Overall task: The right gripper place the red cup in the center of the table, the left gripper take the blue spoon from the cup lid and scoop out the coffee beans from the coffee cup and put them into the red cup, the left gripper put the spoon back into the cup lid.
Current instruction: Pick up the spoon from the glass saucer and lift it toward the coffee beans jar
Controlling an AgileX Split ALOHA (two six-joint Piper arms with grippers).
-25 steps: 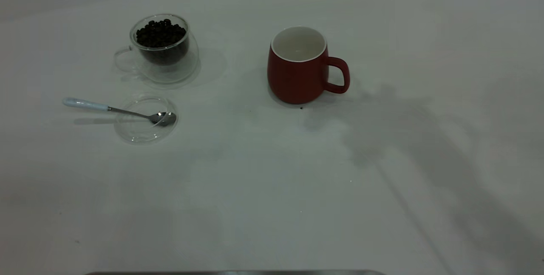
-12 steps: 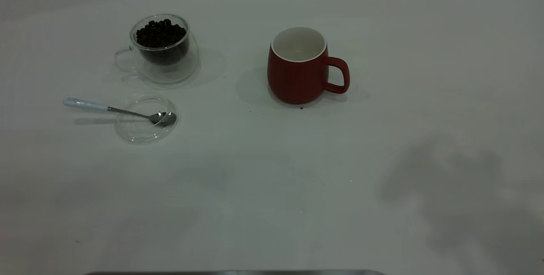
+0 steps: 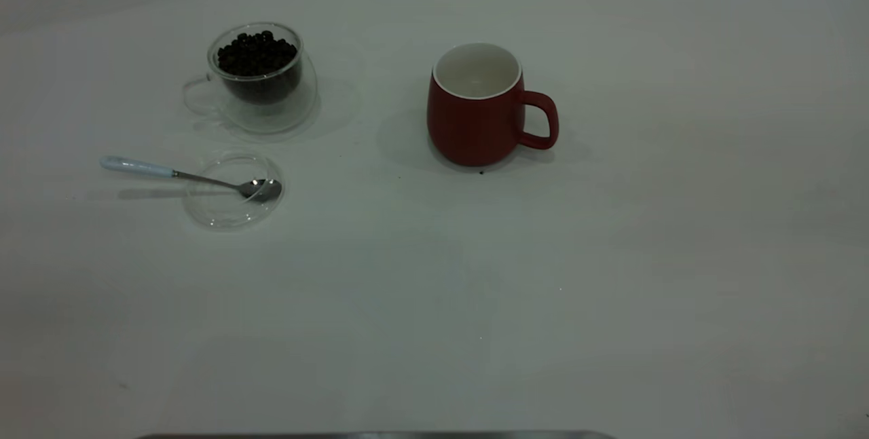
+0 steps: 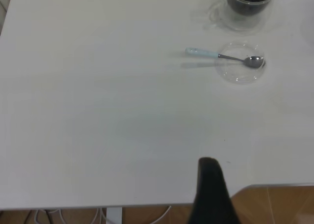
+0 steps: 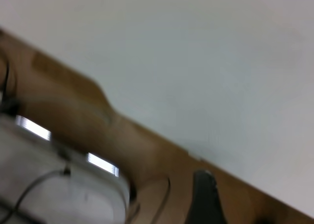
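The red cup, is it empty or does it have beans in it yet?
Empty: the red cup stands upright, and only its white inside shows, no beans.

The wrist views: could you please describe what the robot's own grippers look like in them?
Little shows. The left gripper appears as one dark, nearly black, tapering finger with a rounded tip. The right gripper shows a similar dark, narrow finger. No markings or cables on either are visible.
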